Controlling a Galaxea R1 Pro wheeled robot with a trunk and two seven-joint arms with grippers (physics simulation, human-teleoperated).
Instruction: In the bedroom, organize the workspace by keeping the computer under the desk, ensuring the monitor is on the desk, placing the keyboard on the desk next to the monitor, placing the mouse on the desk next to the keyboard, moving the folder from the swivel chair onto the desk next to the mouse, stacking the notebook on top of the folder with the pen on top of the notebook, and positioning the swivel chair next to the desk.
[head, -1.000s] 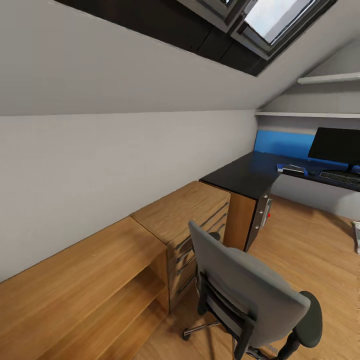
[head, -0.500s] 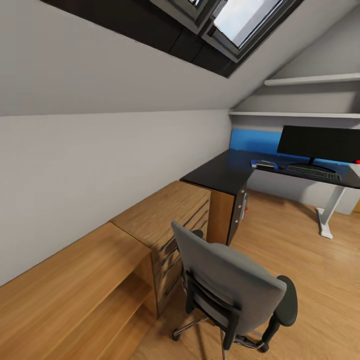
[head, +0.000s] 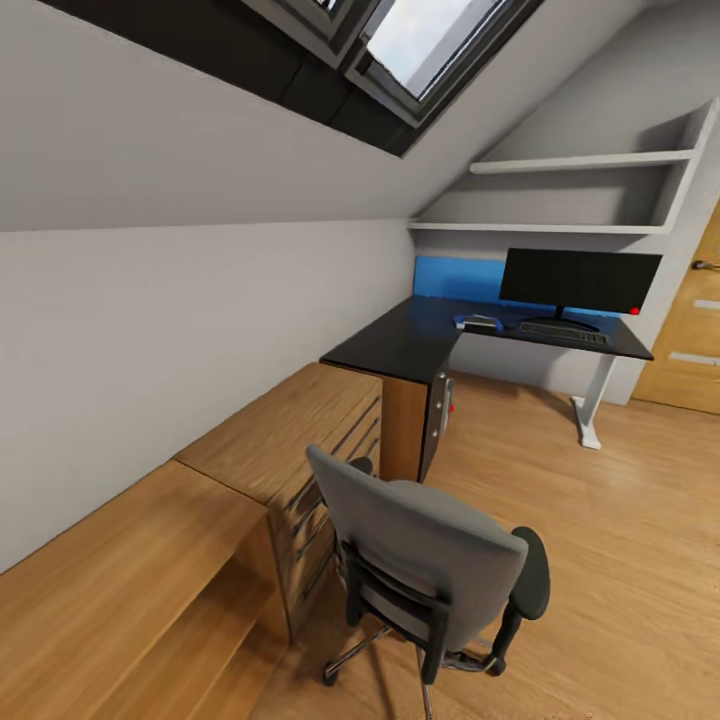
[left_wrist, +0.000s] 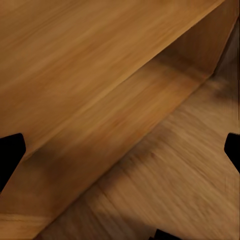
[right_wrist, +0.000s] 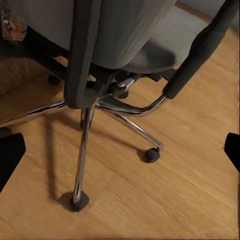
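Observation:
The grey swivel chair (head: 425, 560) stands on the floor with its back to me, beside the wooden cabinets, and its chrome base (right_wrist: 117, 107) is near my right gripper (right_wrist: 120, 150). At the far end, the black desk (head: 400, 345) carries the monitor (head: 580, 280) and the keyboard (head: 563, 334) in front of it. The blue folder (head: 478, 323) lies to the keyboard's left with something darker on top. Mouse and pen are too small to make out. A grey box (head: 440, 410) shows under the desk's near end. My left gripper (left_wrist: 120, 152) hangs open over a cabinet shelf. Both grippers hold nothing.
Low wooden cabinets (head: 270, 450) run along the left wall under the sloped ceiling and skylight (head: 430, 35). White shelves (head: 580, 160) hang above the desk. A wooden door (head: 690, 330) is at the far right. Open wooden floor (head: 620, 520) lies right of the chair.
The whole view has swung right, so the camera moved: desk, monitor and chair sit further left in the picture, and the door has come into view. Nothing else has shifted.

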